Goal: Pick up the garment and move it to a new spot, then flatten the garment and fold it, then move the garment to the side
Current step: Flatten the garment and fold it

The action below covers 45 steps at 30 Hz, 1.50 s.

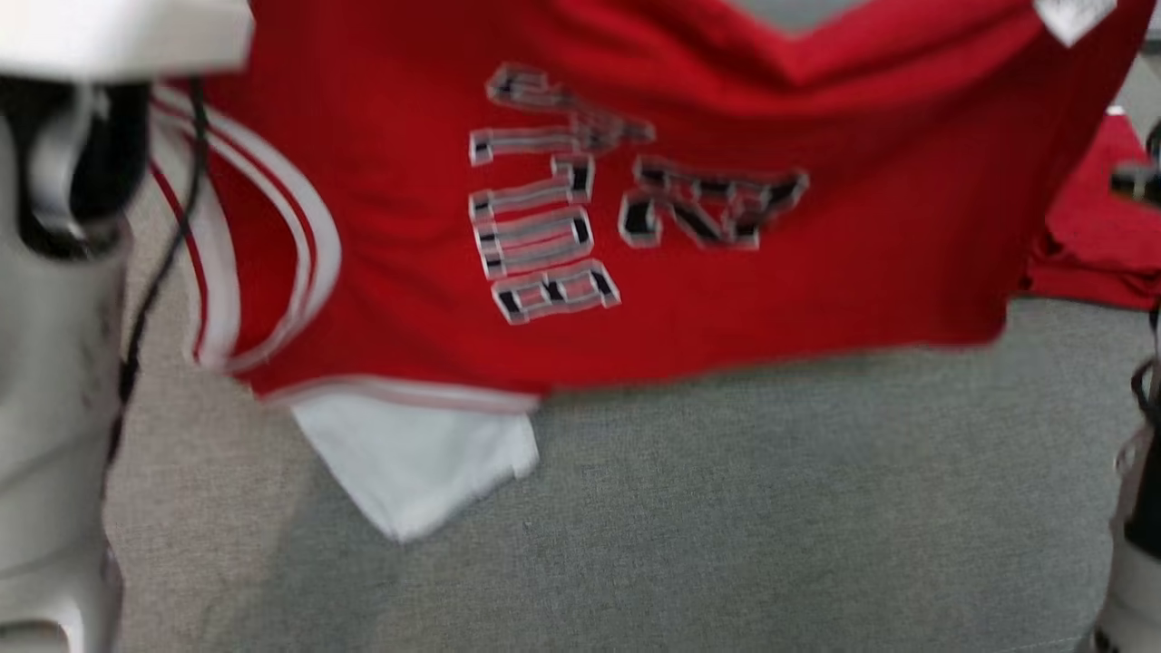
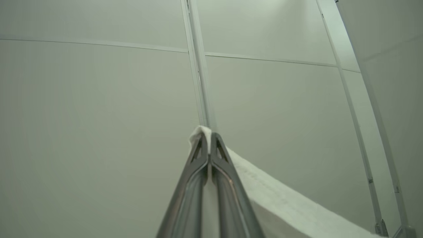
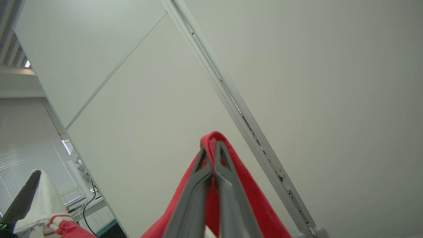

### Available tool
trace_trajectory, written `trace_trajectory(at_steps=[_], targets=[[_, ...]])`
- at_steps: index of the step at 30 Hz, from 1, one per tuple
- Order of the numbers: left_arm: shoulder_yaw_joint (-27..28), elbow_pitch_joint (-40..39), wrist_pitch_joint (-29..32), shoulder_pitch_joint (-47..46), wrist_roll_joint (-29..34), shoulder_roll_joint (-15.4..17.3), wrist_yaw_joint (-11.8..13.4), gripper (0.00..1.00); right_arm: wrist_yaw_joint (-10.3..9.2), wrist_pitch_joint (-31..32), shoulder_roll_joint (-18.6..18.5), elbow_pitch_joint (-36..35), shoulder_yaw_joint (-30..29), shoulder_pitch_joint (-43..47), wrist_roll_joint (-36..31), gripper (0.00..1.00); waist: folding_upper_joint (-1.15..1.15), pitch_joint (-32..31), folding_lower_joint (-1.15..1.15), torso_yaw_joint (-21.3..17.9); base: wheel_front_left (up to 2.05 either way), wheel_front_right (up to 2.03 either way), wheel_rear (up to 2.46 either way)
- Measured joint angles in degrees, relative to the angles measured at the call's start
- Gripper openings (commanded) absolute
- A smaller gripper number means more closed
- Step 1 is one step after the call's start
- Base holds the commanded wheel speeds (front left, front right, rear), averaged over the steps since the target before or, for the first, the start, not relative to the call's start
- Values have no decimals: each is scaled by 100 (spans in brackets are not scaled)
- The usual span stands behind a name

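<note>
1. Grey and soft-looking, the desk (image 1: 726, 508) lies under us, and a pale wall (image 2: 99, 115) stands behind both claws.
2. We hold the garment (image 1: 816, 272), a red shirt, up in the air over the desk. It hangs wide open, and its letters (image 1: 544, 199) lie sideways to us.
3. Our left claw (image 2: 209, 137) is clenched on a white edge of cloth. Our right claw (image 3: 214, 145) is clenched on a red edge.
4. A white piece (image 1: 417, 462) hangs out under the red hem at about 7 o'clock. It is low over the desk, and we cannot tell if it touches.
5. We think the step in hand is carrying the shirt to its new spot and laying it flat.
6. To do it well, we should hold both claws tight, level and well apart, so the cloth is stretched between them.
7. We should let the low edge meet the desk first. Then we lay the rest down slowly, so no bumps or folds get trapped, and tuck nothing under.
8. Another red cloth (image 1: 1097, 236) lies on the desk at 3 o'clock. We should set our shirt down apart from it.
9. No box, bin or basket has a part in this step. The shirt goes onto the bare desk, not into anything.
</note>
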Motion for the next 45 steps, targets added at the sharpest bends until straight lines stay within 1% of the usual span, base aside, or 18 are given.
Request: trace_trajectory(at_steps=[4, 7, 9, 13, 14, 15, 17, 19, 23, 25, 29, 32, 37, 41, 45], targets=[[1, 1137, -141, -1606, 292, 68, -69, 0, 1, -414, 3, 1285, 159, -1896, -474, 0, 0, 535, 0, -12, 0, 0, 0], [-71, 1976, -450, -2795, 608, 146, -133, 0, 1, -869, -4, 2272, 243, -3210, -822, 0, 0, 954, 0, -23, 0, 0, 0], [-103, 2508, -711, -3426, 787, 122, -86, 0, 1, -1168, -1, 2907, 299, -3861, -1013, 0, 0, 1214, 0, -26, 0, 0, 0], [-73, 3409, -1160, -4270, 843, -86, 26, 0, 1, -1689, -4, 3967, 383, -4722, -1118, 0, 0, 1675, 0, 7, 0, 0, 0], [-69, 3590, -1229, -4374, 836, -129, 35, 0, 1, -1780, -3, 4178, 426, -4837, -1122, 0, 0, 1783, 0, 26, 0, 0, 0], [-69, 3590, -1229, -4374, 836, -129, 35, 0, 1, -1780, -3, 4178, 426, -4837, -1122, 0, 0, 1783, 0, 26, 0, 0, 0], [-52, 3911, -1344, -4402, 794, -212, 31, 0, 1, -1967, -3, 4597, 527, -4944, -1116, 0, 0, 1995, 0, 76, 0, 0, 0], [-31, 4152, -1400, -4294, 725, -289, -20, 0, 1, -2120, 11, 4955, 695, -4945, -1069, 0, 0, 2195, 0, 135, 0, 0, 0], [207, 4379, -1441, -3844, 495, -386, -71, 0, 1, -2343, 14, 5530, 1141, -4691, -923, 0, 0, 2544, 0, 254, 0, 0, 0], [342, 4240, -1443, -3560, 412, -436, -155, 0, 1, -2414, 24, 5712, 1289, -4534, -767, 0, 0, 2686, 1, 304, 0, 0, 0], [481, 3863, -1444, -3012, 357, -513, -338, 0, 1, -2503, -34, 5817, 1535, -4335, -469, 0, 0, 2835, 1, 391, 0, 0, 0], [621, 3595, -1444, -2582, 277, -503, -437, 0, 1, -2493, -132, 5792, 1762, -4101, -177, 0, 0, 2773, 1, 392, 0, 0, 0], [714, 2943, -1450, -1806, 118, -426, -573, 0, 1, -2223, -308, 5562, 2104, -3655, 334, 0, 0, 2590, 1, 340, 0, 0, 0], [802, 2184, -1450, -842, -59, -398, -615, 0, 1, -2061, -431, 5235, 2210, -3042, 832, 0, 0, 2360, 1, 318, 0, 0, 0], [995, 1362, -1450, 472, -276, -377, -616, 0, 1, -2037, -586, 4736, 2307, -2219, 1210, 0, 0, 2073, 1, 309, 0, 0, 0]])
